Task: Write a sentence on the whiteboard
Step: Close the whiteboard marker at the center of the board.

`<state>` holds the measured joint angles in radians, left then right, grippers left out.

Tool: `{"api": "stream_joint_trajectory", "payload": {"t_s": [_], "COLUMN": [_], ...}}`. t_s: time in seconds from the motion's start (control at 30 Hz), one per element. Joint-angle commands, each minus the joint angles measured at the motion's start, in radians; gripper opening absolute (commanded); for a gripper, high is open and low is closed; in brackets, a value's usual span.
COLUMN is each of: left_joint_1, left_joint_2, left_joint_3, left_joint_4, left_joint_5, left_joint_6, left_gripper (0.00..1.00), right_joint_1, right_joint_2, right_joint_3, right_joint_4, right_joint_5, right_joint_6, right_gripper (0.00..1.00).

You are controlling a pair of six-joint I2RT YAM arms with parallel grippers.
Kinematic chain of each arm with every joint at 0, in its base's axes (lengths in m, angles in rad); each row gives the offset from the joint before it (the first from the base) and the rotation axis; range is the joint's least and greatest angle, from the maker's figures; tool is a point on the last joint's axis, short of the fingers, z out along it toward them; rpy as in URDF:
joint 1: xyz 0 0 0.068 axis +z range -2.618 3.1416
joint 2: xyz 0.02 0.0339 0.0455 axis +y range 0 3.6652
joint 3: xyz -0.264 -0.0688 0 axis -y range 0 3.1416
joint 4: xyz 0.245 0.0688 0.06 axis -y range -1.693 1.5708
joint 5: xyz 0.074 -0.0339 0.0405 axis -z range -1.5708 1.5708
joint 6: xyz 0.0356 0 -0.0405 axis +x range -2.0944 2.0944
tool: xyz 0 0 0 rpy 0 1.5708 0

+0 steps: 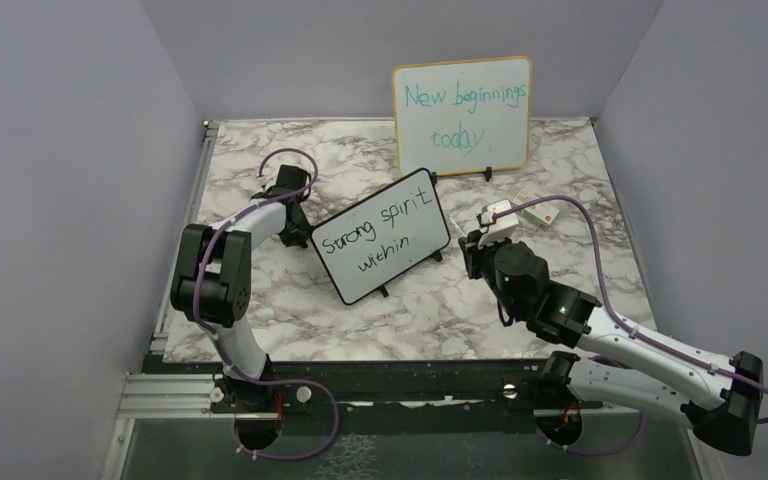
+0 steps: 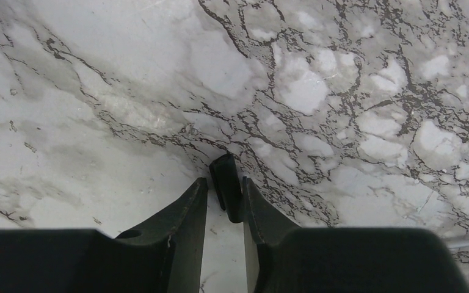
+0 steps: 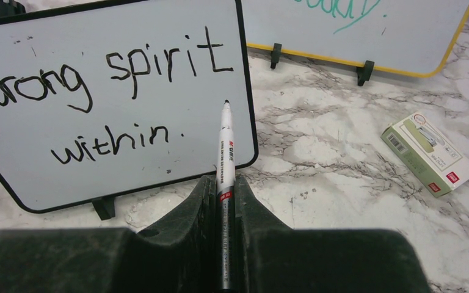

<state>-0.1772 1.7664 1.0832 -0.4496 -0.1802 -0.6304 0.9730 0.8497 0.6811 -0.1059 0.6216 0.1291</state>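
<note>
Two grippers flank the whiteboard point(image 1: 380, 237) mid-bench point(image 1: 460, 310): my right gripper point(image 3: 225, 182), just right of it, clamps a marker point(image 3: 225, 146); my left gripper point(image 2: 225, 184), at its far-left corner, is closing around a small black piece point(image 2: 222, 168).

A small black piece point(image 2: 224, 168) is between the left gripper's closing fingers, a marker point(image 3: 225, 140) being clamped by the right gripper point(image 3: 224, 180).

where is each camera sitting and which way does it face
Top external: high behind the bases, looking down on the marble table; left arm and right arm show.
Left wrist: on the left arm, facing down at the table; left tool is closing around a small black piece.
Right wrist: low, facing the whiteboard; right tool holds the marker.
Shared: top and right wrist both show the whiteboard, yellow-framed board and box.
</note>
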Motion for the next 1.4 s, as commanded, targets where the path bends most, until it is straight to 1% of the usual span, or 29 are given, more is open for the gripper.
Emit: {"api": "stream_joint_trajectory", "payload": {"t_s": [0.0, 0.17, 0.33, 0.47, 0.63, 0.8, 0.9, 0.97, 1.13, 1.27, 1.37], "left_joint_1": [-0.007, -0.007, -0.003, 0.006, 0.011, 0.013, 0.013, 0.013, 0.013, 0.012, 0.008], "left_joint_2": [-0.004, -0.07, -0.187, -0.328, -0.553, -0.763, -0.859, -0.911, -0.96, -0.969, -0.981], "left_joint_3": [-0.049, -0.062, -0.116, -0.168, -0.221, -0.189, -0.165, -0.164, -0.163, -0.217, -0.27], "left_joint_4": [-0.069, -0.058, -0.036, -0.018, 0.016, 0.03, 0.055, 0.099, 0.228, 0.391, 0.547], "left_joint_5": [0.0, -0.028, -0.051, -0.068, -0.091, -0.055, -0.014, 0.037, 0.229, 0.346, 0.392], "left_joint_6": [0.0, -0.019, -0.04, -0.061, -0.083, -0.077, -0.067, -0.067, -0.089, -0.171, -0.254], "left_gripper": [0.25, 0.19, 0.17, 0.14, 0.09, 0.04, 0.0, 0.0, 0.0, 0.0, 0.0], "right_joint_1": [-0.005, -0.006, -0.005, -0.006, -0.005, -0.003, -0.003, 0.001, 0.017, 0.045, 0.069], "right_joint_2": [-0.004, -0.001, 0.028, 0.046, 0.066, 0.1, 0.123, 0.138, 0.18, 0.211, 0.251], "right_joint_3": [-0.002, -0.006, -0.009, -0.02, -0.036, -0.036, -0.035, -0.036, -0.048, -0.066, -0.084], "right_joint_4": [0.033, 0.048, 0.092, 0.155, 0.266, 0.364, 0.427, 0.478, 0.634, 0.783, 0.917], "right_joint_5": [-0.016, -0.035, -0.089, -0.134, -0.221, -0.337, -0.393, -0.417, -0.459, -0.472, -0.463], "right_joint_6": [-0.016, -0.022, -0.043, -0.054, -0.092, -0.12, -0.12, -0.154, -0.167, -0.192, -0.21], "right_gripper": [0.01, 0.0, 0.01, 0.01, 0.0, 0.01, 0.0, 0.01, 0.0, 0.01, 0.01]}}
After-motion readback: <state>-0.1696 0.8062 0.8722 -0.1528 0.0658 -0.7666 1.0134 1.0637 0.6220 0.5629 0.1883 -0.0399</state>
